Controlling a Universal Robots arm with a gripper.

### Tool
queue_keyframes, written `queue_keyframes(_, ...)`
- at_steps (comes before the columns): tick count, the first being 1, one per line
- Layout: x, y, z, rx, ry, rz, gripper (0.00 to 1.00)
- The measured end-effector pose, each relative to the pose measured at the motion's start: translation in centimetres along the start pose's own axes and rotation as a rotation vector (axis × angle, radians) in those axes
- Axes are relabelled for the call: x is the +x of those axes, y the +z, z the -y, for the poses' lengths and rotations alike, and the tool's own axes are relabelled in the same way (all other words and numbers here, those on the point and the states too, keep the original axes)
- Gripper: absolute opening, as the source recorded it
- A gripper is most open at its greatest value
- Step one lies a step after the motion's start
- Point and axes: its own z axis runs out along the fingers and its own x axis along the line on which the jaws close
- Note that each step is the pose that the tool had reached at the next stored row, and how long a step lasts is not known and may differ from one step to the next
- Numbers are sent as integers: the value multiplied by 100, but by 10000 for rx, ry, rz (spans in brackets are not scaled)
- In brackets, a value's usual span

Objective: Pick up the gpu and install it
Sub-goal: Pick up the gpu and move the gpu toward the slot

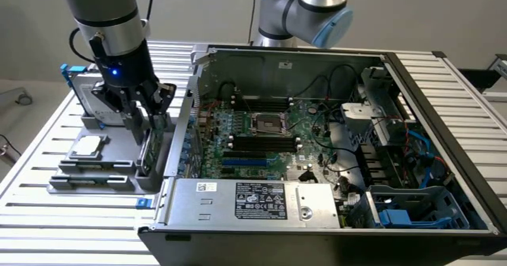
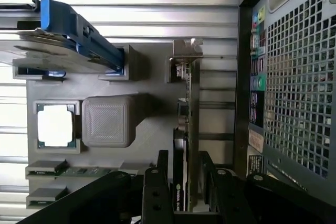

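Straddling the gpu, my end effector is not yet clamped; a skewed hold risks slippage.

- fingers still open on both sides of the gpu, which stands on edge in a grey holder; its silver bracket at twelve o'clock from them
- at the gpu's three o'clock, a mesh-walled computer case
- at nine o'clock, a processor chip; at ten o'clock, a blue-framed hard drive
- slatted surface beneath
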Motion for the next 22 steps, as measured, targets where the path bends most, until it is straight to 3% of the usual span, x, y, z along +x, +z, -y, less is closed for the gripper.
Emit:
queue_keyframes(8,-2,140,110,0,-14,0,36)
queue_keyframes(18,-6,287,87,2,-21,16,36)
queue_keyframes(22,-5,287,86,3,-21,15,28)
